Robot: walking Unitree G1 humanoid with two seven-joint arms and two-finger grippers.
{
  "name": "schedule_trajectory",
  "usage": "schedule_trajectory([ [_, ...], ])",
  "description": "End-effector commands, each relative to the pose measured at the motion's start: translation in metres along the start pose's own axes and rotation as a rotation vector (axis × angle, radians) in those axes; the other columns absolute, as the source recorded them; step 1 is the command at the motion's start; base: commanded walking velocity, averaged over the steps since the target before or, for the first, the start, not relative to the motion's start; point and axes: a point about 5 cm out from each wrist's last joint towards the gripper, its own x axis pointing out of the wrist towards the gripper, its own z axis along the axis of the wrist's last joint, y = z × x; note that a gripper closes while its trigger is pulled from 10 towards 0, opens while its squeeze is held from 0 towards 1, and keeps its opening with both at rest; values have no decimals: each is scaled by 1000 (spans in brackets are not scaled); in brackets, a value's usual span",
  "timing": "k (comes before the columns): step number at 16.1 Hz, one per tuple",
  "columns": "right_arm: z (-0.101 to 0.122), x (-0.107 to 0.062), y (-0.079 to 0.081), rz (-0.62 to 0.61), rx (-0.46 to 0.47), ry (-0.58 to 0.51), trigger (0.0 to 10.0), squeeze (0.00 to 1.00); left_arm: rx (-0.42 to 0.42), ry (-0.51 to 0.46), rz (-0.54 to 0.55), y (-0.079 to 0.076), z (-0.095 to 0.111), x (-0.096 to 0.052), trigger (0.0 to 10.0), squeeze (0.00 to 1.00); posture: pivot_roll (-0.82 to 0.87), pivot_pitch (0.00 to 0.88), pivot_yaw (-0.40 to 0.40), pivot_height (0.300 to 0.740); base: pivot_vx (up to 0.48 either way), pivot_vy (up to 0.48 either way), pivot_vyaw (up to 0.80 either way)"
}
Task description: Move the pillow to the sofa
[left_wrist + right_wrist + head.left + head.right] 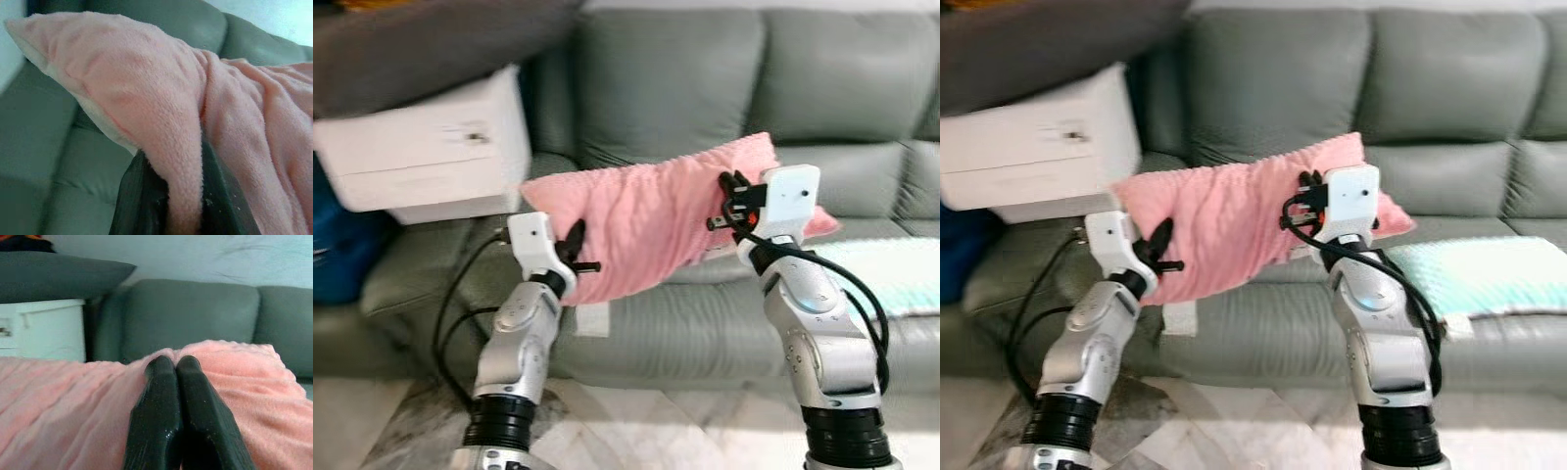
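A pink fleece pillow (646,220) hangs in the air in front of the grey sofa (705,88), above the front of its seat, tilted with its right end higher. My left gripper (579,247) is shut on the pillow's lower left corner; in the left wrist view the pink fabric (146,98) is pinched between the black fingers (139,200). My right gripper (729,201) is shut on the pillow's right side, and its fingertips (166,369) press together into the fleece (234,382).
A white box (431,147) with a dark grey cushion (421,44) on top stands on the sofa's left end. A pale green mat (891,269) lies on the right seat. A blue object (337,250) sits at far left. The floor (656,431) is marble.
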Motion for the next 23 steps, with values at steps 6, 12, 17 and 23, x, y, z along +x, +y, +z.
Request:
schedule_trajectory([
  [6, 7, 2, 6, 25, -4, -26, 10000, 0, 5, -60, -49, -4, 12, 0, 10000, 0, -133, 21, 17, 740, 384, 0, 0],
  [12, 7, 2, 7, 24, -1, -27, 10000, 0, 11, -51, -61, -5, 11, 0, 10000, 0, -131, 22, 21, 740, 480, 0, 0],
  [17, 6, 2, 8, 26, 4, -22, 10000, 0, -8, -53, -66, -7, 10, -1, 10000, 0, -130, 21, 21, 740, 447, 0, -320],
  [23, 7, 3, 7, 29, 0, -28, 10000, 0, -19, -12, -77, -9, 4, -1, 10000, 0, -129, 14, 17, 740, 0, 0, -90],
])
